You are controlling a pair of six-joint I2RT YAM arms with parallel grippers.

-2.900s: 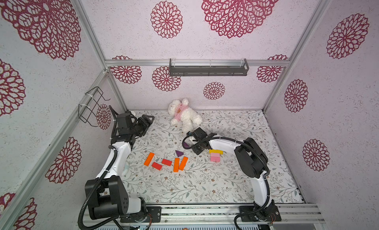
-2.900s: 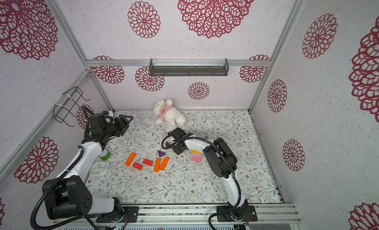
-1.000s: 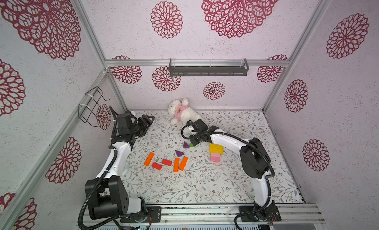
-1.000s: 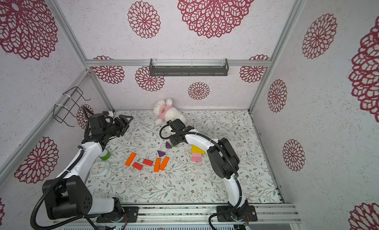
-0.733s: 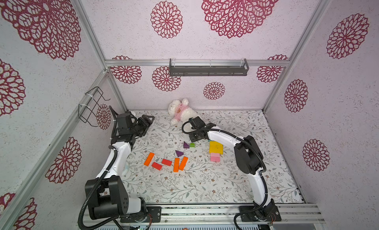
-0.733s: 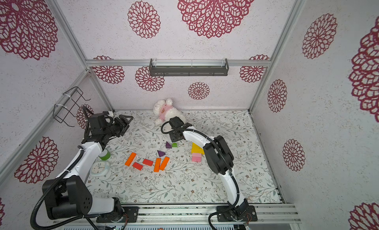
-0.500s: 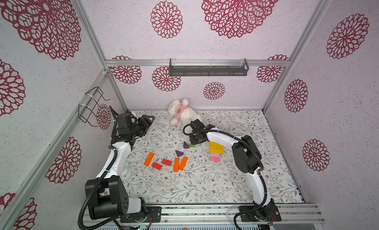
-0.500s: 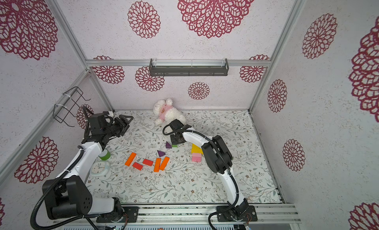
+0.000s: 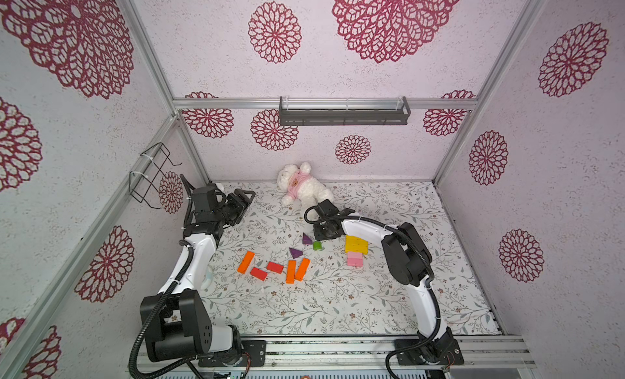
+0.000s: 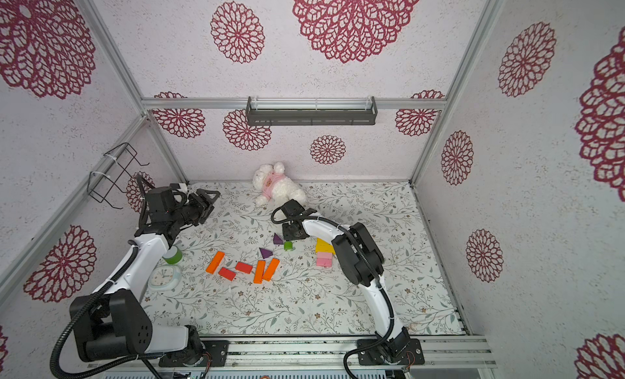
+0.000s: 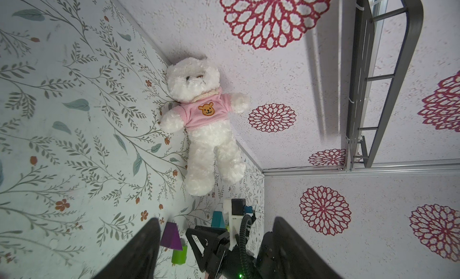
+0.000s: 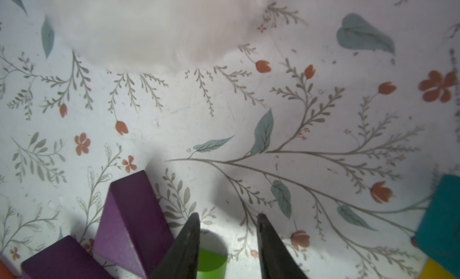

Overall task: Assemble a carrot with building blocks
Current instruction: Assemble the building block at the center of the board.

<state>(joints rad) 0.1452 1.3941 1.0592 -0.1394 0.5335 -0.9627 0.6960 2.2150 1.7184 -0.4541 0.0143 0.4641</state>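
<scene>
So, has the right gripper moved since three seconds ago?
Yes. In a top view the right gripper has shifted back toward the white plush bear, and its arm has uncovered more of the yellow rectangular block.

Right jaws have parted, freeing the green cylinder.

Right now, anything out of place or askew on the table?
Nothing spilled or damaged. Non-blocks share the table: a plush bear lying by the back wall, and a clock and green cup beside the left arm. The orange bars and red bars lie scattered at mixed angles, no carrot shape yet.
</scene>
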